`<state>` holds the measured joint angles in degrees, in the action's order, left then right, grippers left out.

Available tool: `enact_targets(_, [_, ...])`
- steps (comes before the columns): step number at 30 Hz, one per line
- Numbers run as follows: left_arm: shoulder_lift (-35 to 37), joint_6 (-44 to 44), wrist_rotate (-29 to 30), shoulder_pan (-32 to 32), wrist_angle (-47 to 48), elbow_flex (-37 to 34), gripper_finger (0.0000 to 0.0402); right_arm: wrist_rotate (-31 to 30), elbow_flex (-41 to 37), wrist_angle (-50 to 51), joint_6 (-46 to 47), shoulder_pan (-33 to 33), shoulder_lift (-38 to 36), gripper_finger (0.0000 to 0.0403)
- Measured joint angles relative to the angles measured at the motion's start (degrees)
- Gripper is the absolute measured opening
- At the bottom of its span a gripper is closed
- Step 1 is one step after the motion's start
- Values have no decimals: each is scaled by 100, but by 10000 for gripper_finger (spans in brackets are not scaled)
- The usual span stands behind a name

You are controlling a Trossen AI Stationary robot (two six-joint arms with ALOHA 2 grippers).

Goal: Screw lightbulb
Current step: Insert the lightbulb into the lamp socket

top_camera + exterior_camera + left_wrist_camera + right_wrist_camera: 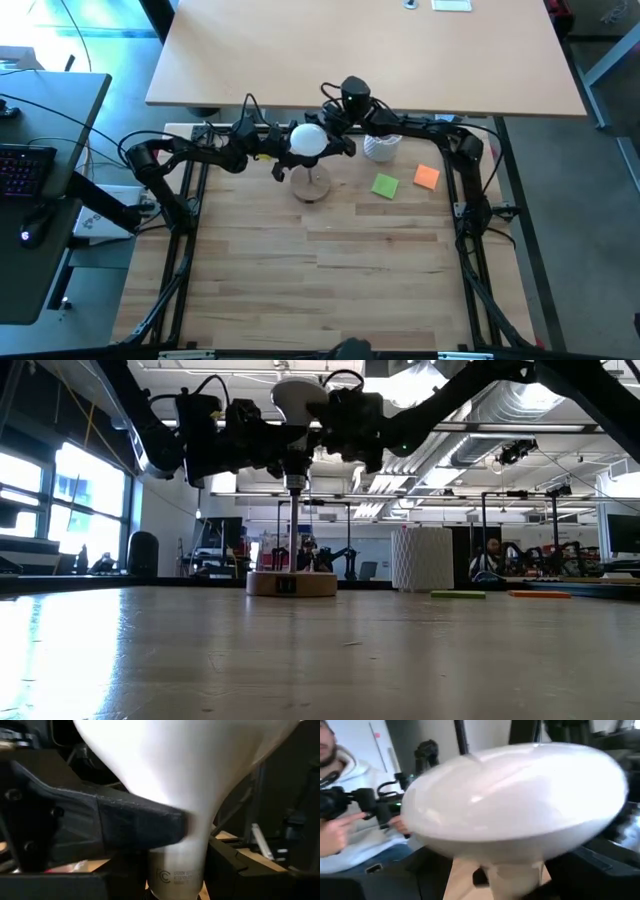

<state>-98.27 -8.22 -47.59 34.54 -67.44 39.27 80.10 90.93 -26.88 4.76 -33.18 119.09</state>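
Small white frosted lightbulb [308, 139] held high above the pale butcher-block wooden table [320, 270], clamped at its narrow neck by the left gripper [291, 150]. Right gripper [333, 137] spread wide around the globe from the opposite side. Directly below both, thin metal rod on a round wooden base [291, 582]. Off to the right gripper's side: white ribbed cup [421, 558], green sticky note [385, 185], orange sticky note [427, 177]. Beyond, an open workshop, tall windows, a seated person in a pale hoodie [350, 820].
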Motion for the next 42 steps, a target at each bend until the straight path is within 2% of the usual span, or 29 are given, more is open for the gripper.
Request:
enact_targets(3, [3,14,-11,34,0,-1,133,296,209,16,93,41,104,286])
enact_targets(13, [4,-29,-134,72,112,30,133,333,424,49,-108,56,253,284])
enact_targets(16, [6,-23,-138,68,124,32,136,295,424,67,-233,62,253,263])
enact_targets(22, [8,-110,-183,62,147,32,146,133,424,101,-479,65,264,192])
enact_targets(26, [3,-86,-280,61,212,27,147,76,424,233,-517,78,264,172])
enact_targets(42, [-8,-334,-1119,463,275,21,151,-580,426,462,-512,54,247,164])
